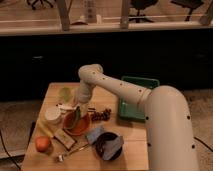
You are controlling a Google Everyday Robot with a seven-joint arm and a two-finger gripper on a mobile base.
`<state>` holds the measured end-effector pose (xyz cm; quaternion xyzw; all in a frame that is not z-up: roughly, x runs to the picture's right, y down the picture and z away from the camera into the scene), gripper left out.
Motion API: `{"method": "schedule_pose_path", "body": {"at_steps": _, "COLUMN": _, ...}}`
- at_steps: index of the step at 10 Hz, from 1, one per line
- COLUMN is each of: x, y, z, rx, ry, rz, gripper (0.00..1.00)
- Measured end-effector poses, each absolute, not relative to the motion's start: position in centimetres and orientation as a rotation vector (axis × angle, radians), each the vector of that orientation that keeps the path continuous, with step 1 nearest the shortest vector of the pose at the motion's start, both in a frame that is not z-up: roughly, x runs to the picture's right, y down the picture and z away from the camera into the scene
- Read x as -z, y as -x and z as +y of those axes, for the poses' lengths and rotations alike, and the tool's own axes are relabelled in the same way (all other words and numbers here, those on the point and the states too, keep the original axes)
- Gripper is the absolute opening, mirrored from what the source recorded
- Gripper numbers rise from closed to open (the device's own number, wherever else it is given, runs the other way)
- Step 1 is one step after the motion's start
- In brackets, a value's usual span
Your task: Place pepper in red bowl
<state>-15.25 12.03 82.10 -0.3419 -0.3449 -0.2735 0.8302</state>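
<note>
The red bowl sits on the wooden table, left of centre. The dark-green pepper stands tilted in the bowl, its upper end right under my gripper. My gripper hangs at the end of the white arm, just above the bowl's back rim and touching or almost touching the pepper's top. I cannot tell whether it grips the pepper.
A pale yellow-green object lies behind the bowl. A white round container, a yellow item and an orange fruit lie to its left. Also here are a dark bowl with grey cloth, a green tray and a dark cluster.
</note>
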Motion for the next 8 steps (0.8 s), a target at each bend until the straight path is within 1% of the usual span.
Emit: {"method": "schedule_pose_path", "body": {"at_steps": 8, "x": -82.52, "y": 14.37, "z": 11.26, "rx": 0.575, "ry": 0.715, "rz": -0.759, "gripper": 0.8}}
